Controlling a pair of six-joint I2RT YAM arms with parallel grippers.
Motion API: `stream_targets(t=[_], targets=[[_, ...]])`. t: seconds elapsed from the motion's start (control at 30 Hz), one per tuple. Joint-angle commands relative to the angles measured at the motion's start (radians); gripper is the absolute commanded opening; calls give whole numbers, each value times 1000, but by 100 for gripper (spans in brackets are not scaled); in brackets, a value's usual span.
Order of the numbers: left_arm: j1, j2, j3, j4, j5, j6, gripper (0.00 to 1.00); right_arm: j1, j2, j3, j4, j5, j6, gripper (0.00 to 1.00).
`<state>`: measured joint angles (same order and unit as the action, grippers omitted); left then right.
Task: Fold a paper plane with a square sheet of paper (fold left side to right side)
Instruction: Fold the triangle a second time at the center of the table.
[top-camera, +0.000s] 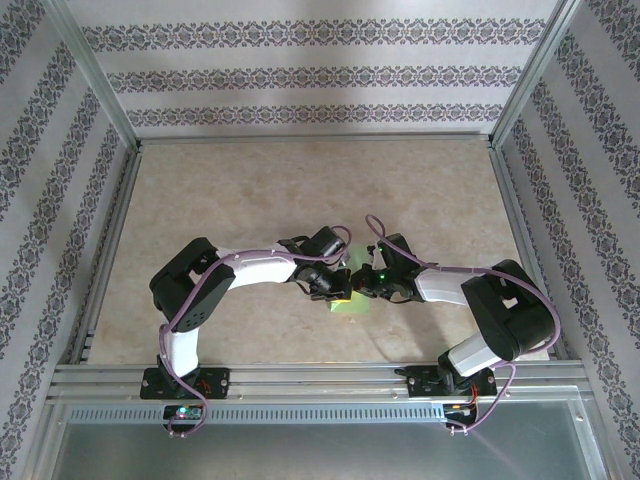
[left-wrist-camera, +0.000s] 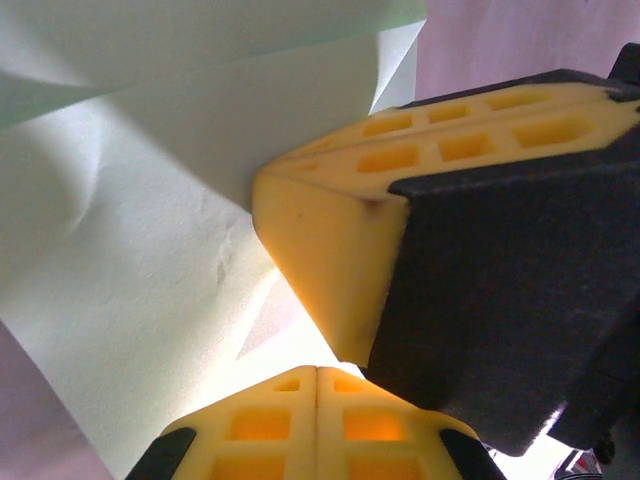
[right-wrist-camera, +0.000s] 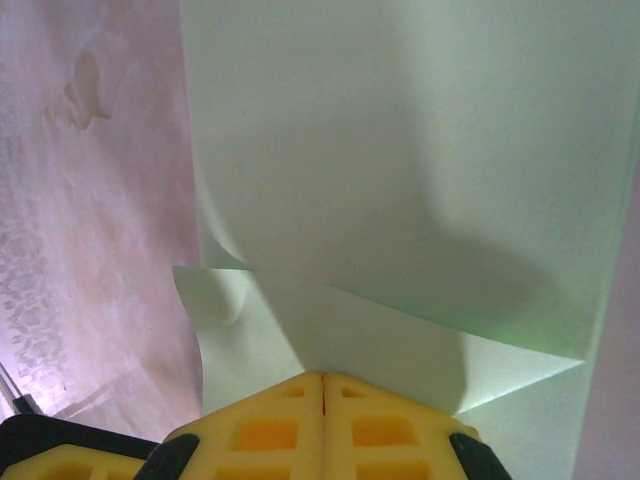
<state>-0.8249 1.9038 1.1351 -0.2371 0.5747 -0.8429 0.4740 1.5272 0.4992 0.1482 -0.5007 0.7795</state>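
the square sheet of paper (top-camera: 351, 304) sits on the desk (top-camera: 250, 190), near the front, right between the two arms. part of it is bent up. the left tool (left-wrist-camera: 317, 370) is closed tight, its tip at the paper. the right tool (right-wrist-camera: 322, 375) is closed tight too, its tip on a folded flap. it is hard to tell if either one pinches paper. to fold well, one tool should hold the sheet down while the other slowly brings the left edge over to the right edge.

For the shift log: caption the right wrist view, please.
Right gripper shut on a creased light green paper sheet, marbled table behind.
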Motion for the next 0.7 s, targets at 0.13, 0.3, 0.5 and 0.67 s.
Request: stream_targets(t=[0.13, 0.3, 0.5, 0.67], targets=[[17, 43, -40, 84, -49, -45, 0, 9, 22, -31, -60, 42, -13, 0], [24, 28, -59, 96, -67, -53, 0, 9, 28, -30, -59, 39, -13, 0], [27, 39, -68, 96, -70, -65, 0, 10, 24, -31, -64, 41, -14, 0], [27, 24, -89, 72, -66, -60, 0, 9, 30, -28, -76, 48, -22, 0]])
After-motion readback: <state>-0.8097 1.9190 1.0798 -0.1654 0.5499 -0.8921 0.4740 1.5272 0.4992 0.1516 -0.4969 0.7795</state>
